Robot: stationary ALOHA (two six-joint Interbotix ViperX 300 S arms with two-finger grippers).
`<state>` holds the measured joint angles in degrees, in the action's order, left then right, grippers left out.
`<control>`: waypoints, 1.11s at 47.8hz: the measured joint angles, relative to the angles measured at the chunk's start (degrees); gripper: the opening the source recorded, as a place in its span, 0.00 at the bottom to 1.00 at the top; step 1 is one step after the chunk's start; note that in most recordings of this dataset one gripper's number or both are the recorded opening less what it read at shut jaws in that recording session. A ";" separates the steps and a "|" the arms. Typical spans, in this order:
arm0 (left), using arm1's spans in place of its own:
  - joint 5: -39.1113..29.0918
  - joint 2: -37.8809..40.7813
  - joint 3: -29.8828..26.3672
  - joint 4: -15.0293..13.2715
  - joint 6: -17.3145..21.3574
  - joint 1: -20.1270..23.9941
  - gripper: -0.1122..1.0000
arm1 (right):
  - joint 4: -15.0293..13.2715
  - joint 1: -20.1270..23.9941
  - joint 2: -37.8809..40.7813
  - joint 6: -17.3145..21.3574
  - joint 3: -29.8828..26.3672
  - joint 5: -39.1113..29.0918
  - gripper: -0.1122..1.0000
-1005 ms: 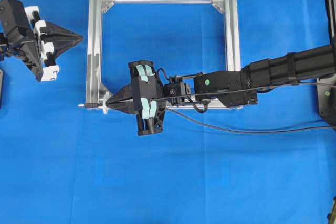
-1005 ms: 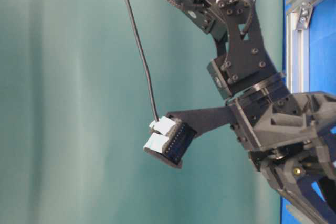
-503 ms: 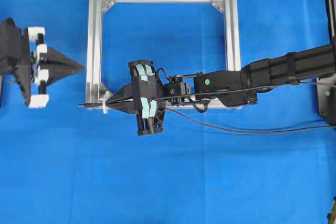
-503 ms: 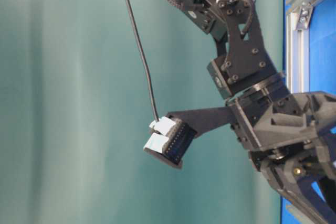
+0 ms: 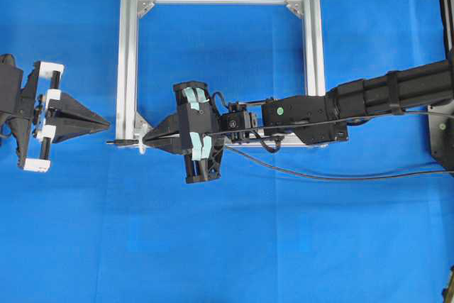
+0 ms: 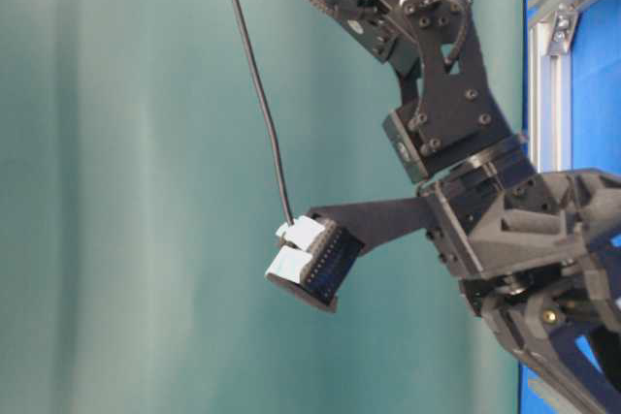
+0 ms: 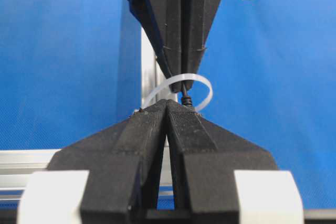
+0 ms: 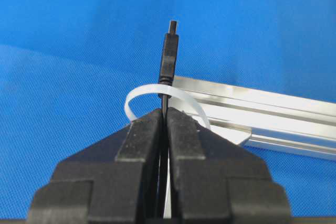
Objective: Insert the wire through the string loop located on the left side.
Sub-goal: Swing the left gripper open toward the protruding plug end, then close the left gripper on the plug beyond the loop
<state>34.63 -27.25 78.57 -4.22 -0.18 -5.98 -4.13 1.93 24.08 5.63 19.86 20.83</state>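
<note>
Wire [image 8: 169,61] plug is passed through the string loop [image 8: 137,94], clamped by right end effector [image 5: 145,136]; closed left end effector [image 5: 106,124] has been swung level with it.

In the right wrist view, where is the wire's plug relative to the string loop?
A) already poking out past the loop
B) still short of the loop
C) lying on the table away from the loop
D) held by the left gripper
A: the wire runs from the shut right gripper through the string loop, plug beyond it; the left gripper is apart.
</note>
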 measured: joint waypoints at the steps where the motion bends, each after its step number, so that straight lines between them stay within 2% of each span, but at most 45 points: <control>1: 0.00 0.00 0.00 0.00 -0.09 -0.09 0.10 | 0.00 0.00 0.09 -0.09 0.00 0.00 0.10; 12: -0.09 -0.18 0.00 0.00 0.09 -0.18 0.11 | 0.00 0.00 0.09 0.00 0.00 0.00 0.10; 14: -0.09 -0.18 0.00 0.00 -0.09 -0.18 0.14 | 0.00 0.00 0.00 -0.09 0.00 0.00 0.10; 17: -0.09 -0.26 0.00 0.09 -0.44 -0.35 0.26 | 0.00 0.00 0.00 0.00 0.00 0.00 0.10; 26: -0.09 -0.26 0.00 0.00 -0.79 -1.76 0.78 | 0.00 0.00 0.00 -0.09 0.00 0.00 0.10; 30: -0.09 -0.26 0.00 0.09 -0.79 -2.02 0.91 | 0.00 0.00 0.00 0.00 0.00 0.00 0.10; 44: -0.09 0.97 -0.26 0.09 -0.97 -2.11 0.91 | 0.00 0.00 0.00 0.00 0.00 0.00 0.10; 53: 0.09 7.82 -1.67 0.00 -0.97 -2.11 0.91 | 0.00 0.00 0.00 0.00 0.00 0.00 0.10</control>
<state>34.72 -19.42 76.90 -4.22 -1.14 -8.09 -4.13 1.93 24.08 5.63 19.86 20.83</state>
